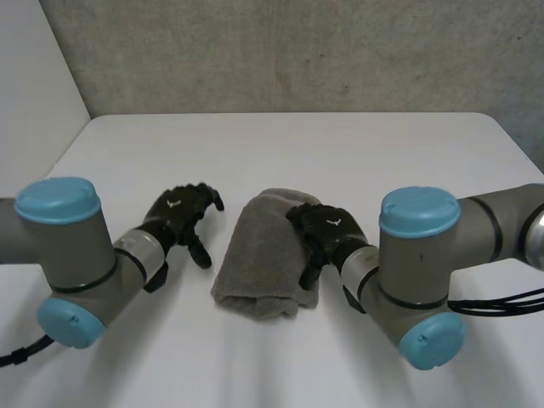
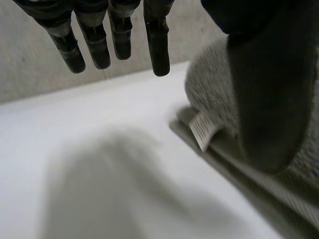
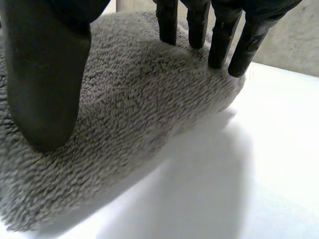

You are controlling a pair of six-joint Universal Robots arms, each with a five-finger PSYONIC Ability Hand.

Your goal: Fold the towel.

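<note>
Head view is showing the towel (image 1: 255, 263) lying folded mid-counter (image 1: 340, 144) — right hand (image 1: 327, 228) spreading open over its edge, left hand (image 1: 180, 212) hovering open beside it — the fold is probably finishing, needing only smoothing and lifting clear.

You see the left hand (image 2: 259, 99) with fingers straight above the surface (image 2: 99, 149), thumb before the towel (image 2: 209, 84) and its label (image 2: 203, 128).

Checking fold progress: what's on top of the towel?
The right hand, fingers straight, over the right edge of the towel. The cloth beneath its palm is covered. The left hand is beside it, open, over the table.
</note>
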